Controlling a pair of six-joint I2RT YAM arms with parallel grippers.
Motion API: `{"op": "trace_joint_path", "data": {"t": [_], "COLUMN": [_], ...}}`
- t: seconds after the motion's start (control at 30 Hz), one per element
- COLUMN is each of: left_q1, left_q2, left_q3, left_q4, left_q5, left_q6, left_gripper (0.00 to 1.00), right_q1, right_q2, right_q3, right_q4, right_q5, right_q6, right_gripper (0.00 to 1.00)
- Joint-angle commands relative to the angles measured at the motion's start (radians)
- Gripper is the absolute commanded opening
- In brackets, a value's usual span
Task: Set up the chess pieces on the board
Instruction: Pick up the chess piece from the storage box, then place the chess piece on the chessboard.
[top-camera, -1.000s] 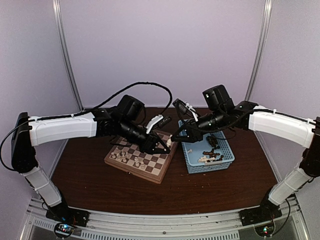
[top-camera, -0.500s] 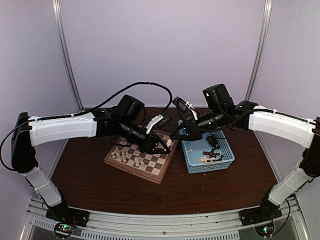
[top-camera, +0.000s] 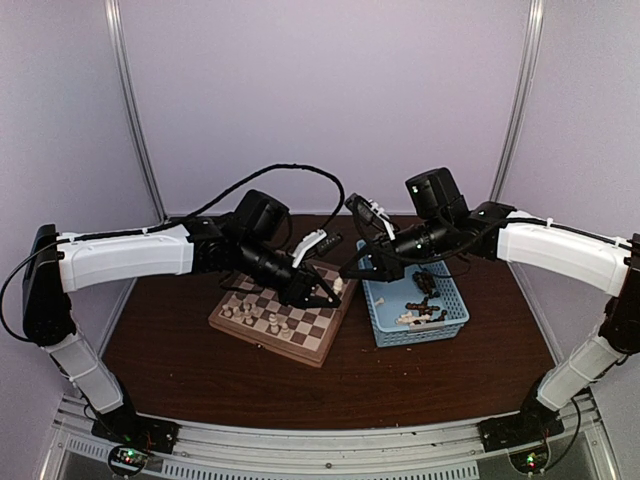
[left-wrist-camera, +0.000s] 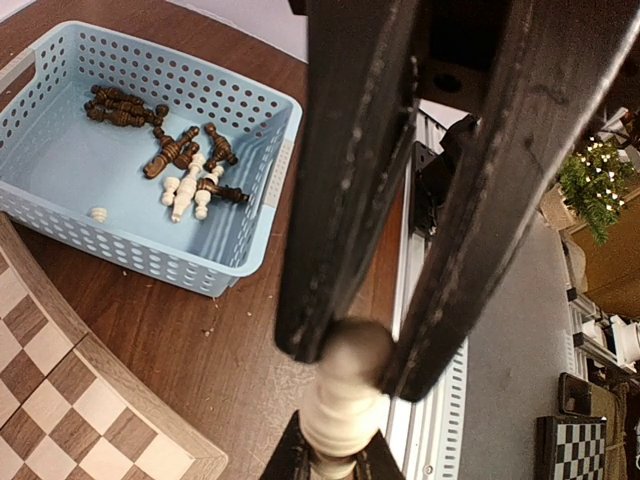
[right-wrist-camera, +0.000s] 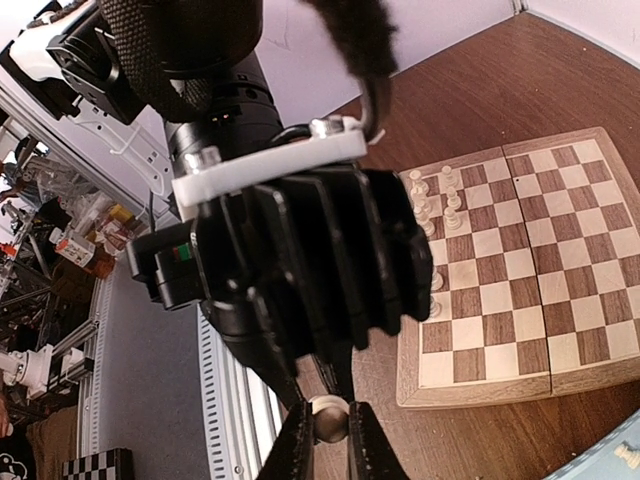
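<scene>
Well, starting at the left: the left gripper (top-camera: 330, 296) reaches over the right edge of the chessboard (top-camera: 265, 340), its claw pinched narrow on the round head of a cream piece (left-wrist-camera: 345, 400). That piece hangs in the air beside the board's right rim, above the bare brown table (top-camera: 170, 350), not on any square.

On the board itself a small cluster of cream men (right-wrist-camera: 440, 200) stands on the squares along one side, loosely grouped rather than in tidy ranks. Most squares are bare, and I can make out no dark pieces on it at all.

Further right, the right gripper (right-wrist-camera: 325, 430) meets the left one tip to tip. Its claw is drawn in tight on the foot of the same piece, so both arms hold it at once, which looks to me like a handover.

Rightmost sits the light-blue basket (top-camera: 425, 335), where several dark pieces (left-wrist-camera: 125, 105) and a few cream ones (left-wrist-camera: 190, 190) lie on their sides.

So the job is at an early stage, I'd say — the dark side is unstarted and the cream side is only partly placed.
</scene>
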Motion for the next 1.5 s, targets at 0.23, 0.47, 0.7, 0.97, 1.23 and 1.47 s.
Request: {"op": "trace_joint_path", "data": {"t": [0.23,0.47,0.7,0.97,1.23,1.47], "left_q1": [-0.007,0.020,0.222,0.431,0.470,0.471], "left_q2": [-0.066,-0.179,-0.381,-0.511,-0.564,-0.580], "left_q3": [-0.018,-0.143,-0.295,-0.349,-0.360,-0.354], "left_q4": [-0.037,0.006,-0.010,-0.098,-0.162,-0.200], "left_q5": [-0.093,-0.289,-0.356,-0.326,-0.336,-0.341], "left_q6": [0.034,-0.058,-0.219,-0.320,-0.299,-0.276], "left_gripper": [0.10,0.06,0.08,0.09,0.09,0.09], "right_q1": [0.003,0.002,0.027,0.133,0.209,0.225], "right_q2": [-0.064,-0.067,-0.016,0.153,0.396,0.557], "right_q3": [-0.005,-0.020,-0.023,0.034,0.210,0.366], "right_q4": [0.038,0.047,0.053,0.163,0.217,0.162], "right_q5": [0.162,0.256,0.376,0.508,0.562,0.531], "right_q6": [-0.011,-0.006,-0.061,-0.090,-0.117,-0.174], "right_gripper": [0.06,0.06,0.06,0.05,0.05,0.06]}}
